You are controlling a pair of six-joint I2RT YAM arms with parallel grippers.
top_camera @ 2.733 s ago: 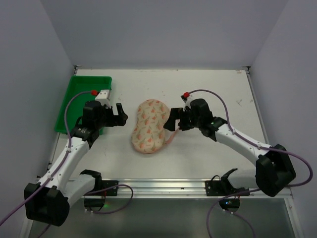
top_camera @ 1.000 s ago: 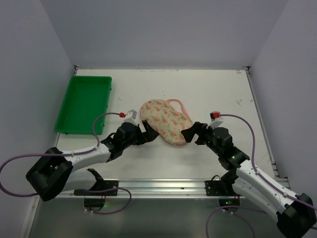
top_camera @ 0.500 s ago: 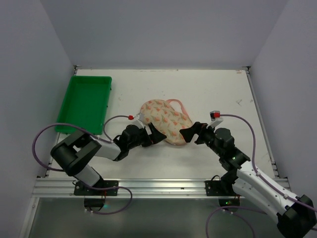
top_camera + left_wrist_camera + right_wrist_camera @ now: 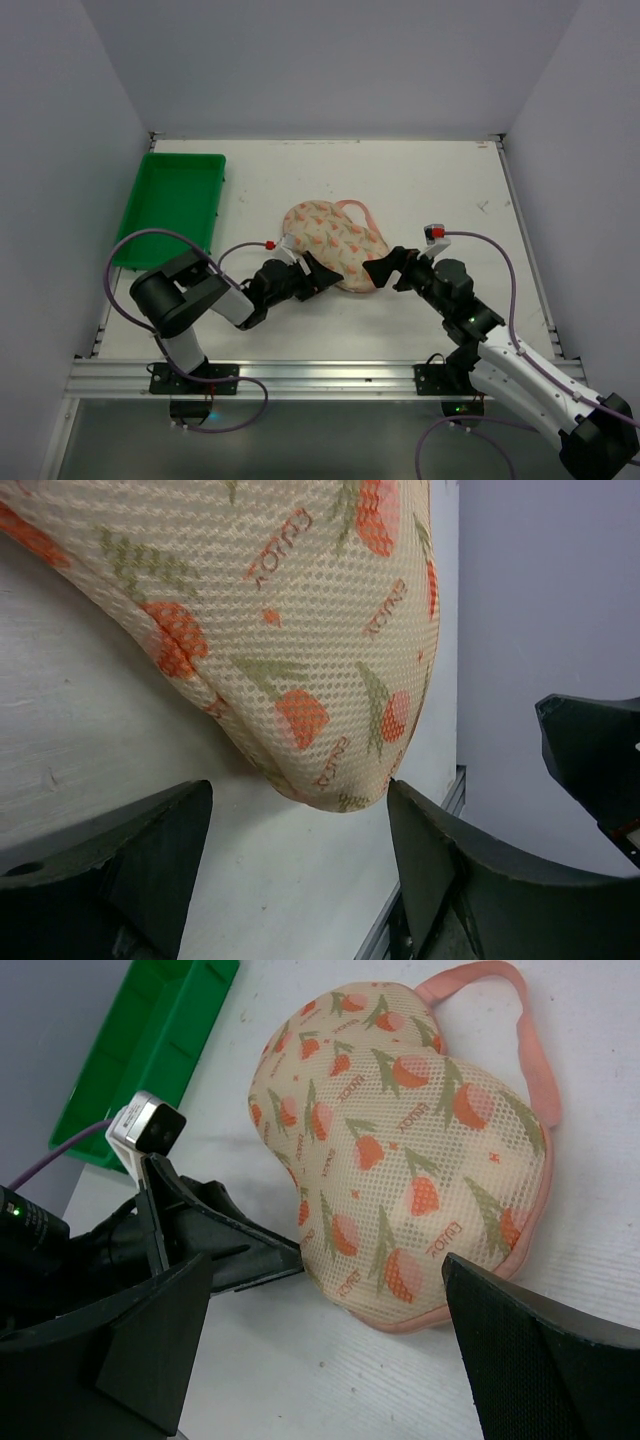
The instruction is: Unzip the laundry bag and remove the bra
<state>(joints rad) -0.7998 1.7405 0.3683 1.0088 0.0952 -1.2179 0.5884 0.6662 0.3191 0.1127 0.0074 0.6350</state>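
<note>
The laundry bag (image 4: 335,243), cream mesh with a pink-red and green print, lies closed on the white table, its pink loop (image 4: 355,208) on the far side. My left gripper (image 4: 318,275) is open at the bag's near left end, and one fingertip (image 4: 290,1252) touches the bag's edge. In the left wrist view the bag's rounded end (image 4: 270,620) sits just ahead of the open left gripper (image 4: 298,815). My right gripper (image 4: 385,268) is open and empty near the bag's near right end. Its wrist view shows the bag (image 4: 400,1160) beyond the open right gripper (image 4: 325,1295). No bra shows.
A green plastic tray (image 4: 170,205) stands at the far left of the table and also shows in the right wrist view (image 4: 150,1050). The metal rail (image 4: 320,375) runs along the table's near edge. Grey walls enclose the sides and back.
The bag has been turned sideways and both grippers have come to its near side. In the last second the left arm folded back and its gripper slid right along the bag; the right arm stayed still.
</note>
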